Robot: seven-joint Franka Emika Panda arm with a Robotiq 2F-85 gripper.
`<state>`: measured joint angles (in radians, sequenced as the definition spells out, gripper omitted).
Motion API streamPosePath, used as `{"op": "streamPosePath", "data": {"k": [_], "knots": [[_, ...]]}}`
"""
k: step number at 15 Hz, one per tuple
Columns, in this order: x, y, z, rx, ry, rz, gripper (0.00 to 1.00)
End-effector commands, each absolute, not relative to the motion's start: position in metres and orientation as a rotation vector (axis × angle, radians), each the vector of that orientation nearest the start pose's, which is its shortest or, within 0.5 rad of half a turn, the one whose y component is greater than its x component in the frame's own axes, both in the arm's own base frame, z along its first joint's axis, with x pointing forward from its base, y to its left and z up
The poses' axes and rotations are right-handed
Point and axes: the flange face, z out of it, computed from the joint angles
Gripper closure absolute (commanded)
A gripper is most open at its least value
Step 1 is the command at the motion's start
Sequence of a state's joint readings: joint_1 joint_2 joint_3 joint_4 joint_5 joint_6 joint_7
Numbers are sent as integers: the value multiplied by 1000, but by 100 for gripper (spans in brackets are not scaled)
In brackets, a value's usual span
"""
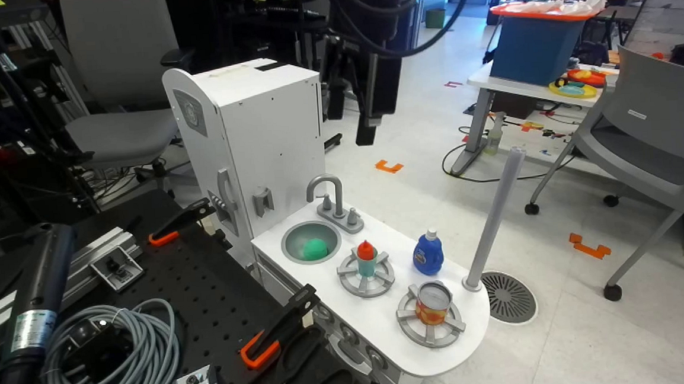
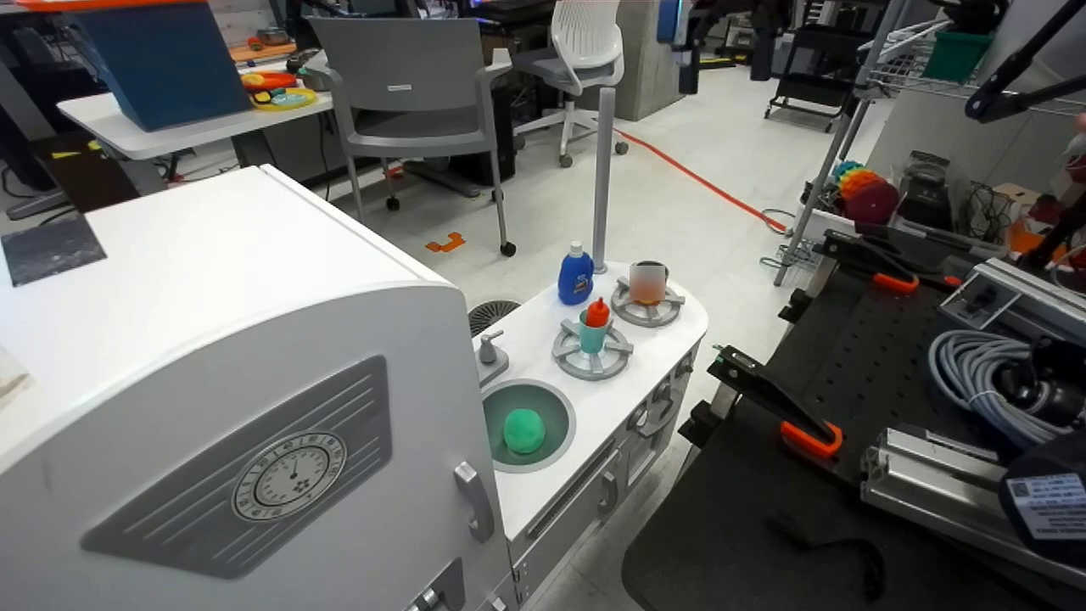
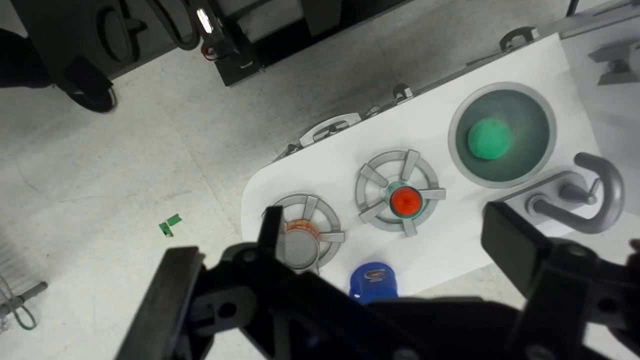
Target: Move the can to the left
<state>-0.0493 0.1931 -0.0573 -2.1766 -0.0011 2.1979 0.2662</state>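
Observation:
The can (image 1: 432,306) has an orange-yellow label and a grey top. It stands upright on the grey burner nearest the rounded end of the white toy kitchen counter. In an exterior view it is partly blurred (image 2: 647,284); in the wrist view its left side is hidden behind a finger (image 3: 301,246). My gripper (image 1: 351,120) hangs high above the counter, apart from everything on it. In the wrist view the gripper (image 3: 390,230) has its fingers wide apart with nothing held. A blue bottle (image 1: 428,255) with a white cap stands beside the burners, partly hidden in the wrist view (image 3: 374,281).
A teal cup with a red top (image 1: 366,263) stands on the middle burner. The sink (image 1: 286,236) holds a green ball (image 1: 314,249). A grey faucet (image 1: 337,193), tall grey pole (image 1: 495,218) and white toy fridge (image 1: 273,131) rise around the counter. A black workbench (image 1: 205,283) stands alongside.

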Motion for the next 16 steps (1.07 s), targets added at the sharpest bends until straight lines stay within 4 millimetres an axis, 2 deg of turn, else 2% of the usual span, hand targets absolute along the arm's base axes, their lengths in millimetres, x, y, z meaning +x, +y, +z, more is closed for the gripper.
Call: {"op": "streamPosePath", "data": {"k": [1, 5, 8, 12, 16], "knots": [[594, -72, 232, -3132, 733, 328, 0], [632, -79, 158, -3128, 811, 389, 0], [647, -84, 103, -3122, 844, 419, 0], [650, -103, 43, -3173, 860, 424, 0], [648, -133, 1, -3209, 914, 406, 0]]}}
